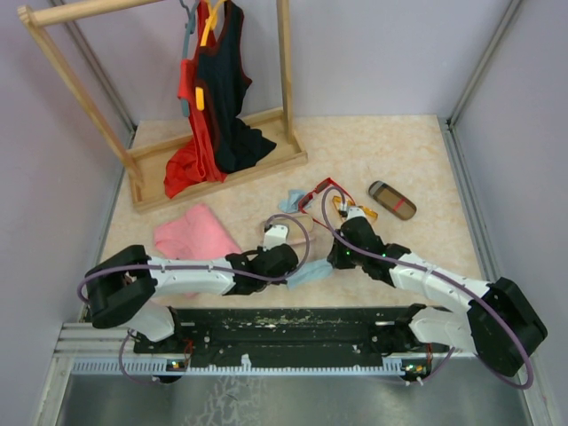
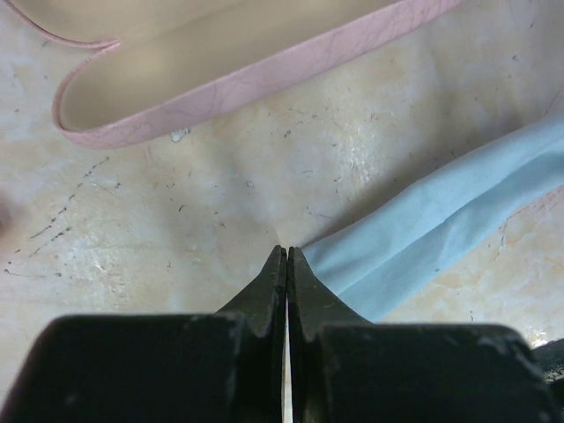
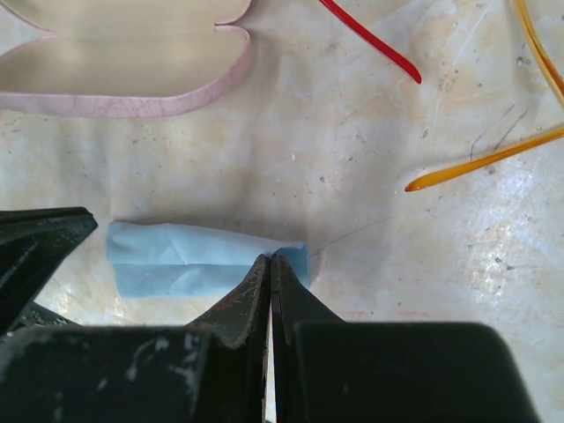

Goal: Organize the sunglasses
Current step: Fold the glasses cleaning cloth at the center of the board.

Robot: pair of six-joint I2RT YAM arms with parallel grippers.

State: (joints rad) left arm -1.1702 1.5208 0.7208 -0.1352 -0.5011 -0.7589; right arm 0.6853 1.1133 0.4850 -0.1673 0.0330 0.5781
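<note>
The red-framed sunglasses [image 1: 318,191] lie open on the table behind my right arm; one red temple tip [image 3: 374,44] shows in the right wrist view. The thin orange-yellow sunglasses [image 1: 355,213] lie just right of them, and their temples [image 3: 480,163] also show there. My left gripper [image 1: 288,266] [image 2: 287,250] is shut, its tips at the left end of a folded light blue cloth [image 2: 441,220]. My right gripper [image 1: 335,257] [image 3: 270,257] is shut, its tips over the cloth's right end [image 3: 194,260]. Whether either pinches the cloth is unclear.
An open pink case [image 1: 280,232] [image 2: 238,84] [image 3: 132,75] lies just beyond the cloth. A brown red-striped case [image 1: 391,200] lies at the right. A second blue cloth [image 1: 291,201], a pink garment [image 1: 195,235] and a wooden clothes rack [image 1: 213,169] stand further back and left.
</note>
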